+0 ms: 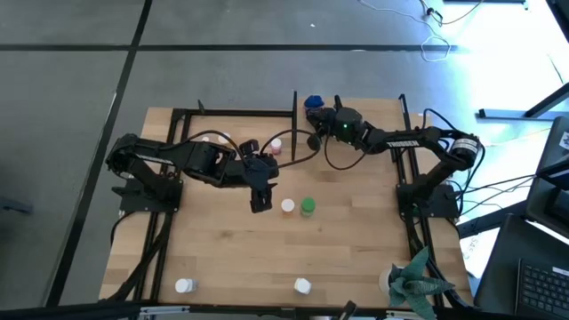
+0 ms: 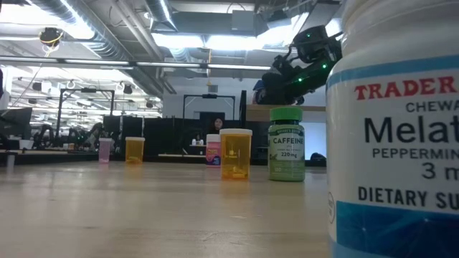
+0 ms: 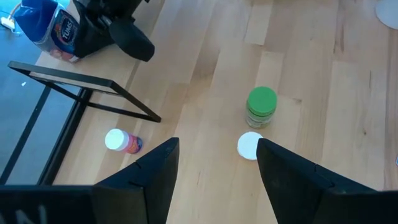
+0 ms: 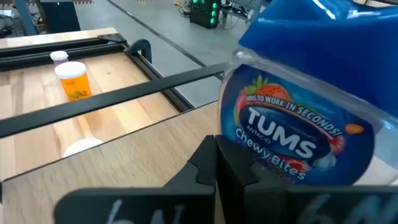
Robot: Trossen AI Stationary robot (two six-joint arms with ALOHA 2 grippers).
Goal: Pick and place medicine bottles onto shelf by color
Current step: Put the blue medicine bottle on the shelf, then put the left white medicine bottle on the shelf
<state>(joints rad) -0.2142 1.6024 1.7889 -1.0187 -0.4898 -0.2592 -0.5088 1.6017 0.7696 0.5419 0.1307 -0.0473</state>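
My right claw (image 1: 313, 117) is shut beside a blue Tums bottle (image 4: 298, 118) at the worktop's (image 1: 356, 249) far edge, by the shelf's (image 1: 240, 113) black frame. My left claw (image 3: 214, 162) hangs open mid-worktop above a white-capped bottle (image 3: 250, 146), the green one (image 3: 261, 107) just beside it. Two white-capped bottles (image 1: 184, 286) stand near the front edge; open wood between.

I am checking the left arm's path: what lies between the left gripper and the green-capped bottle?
In the high view, the white-capped orange bottle stands between the left gripper and the green-capped bottle.
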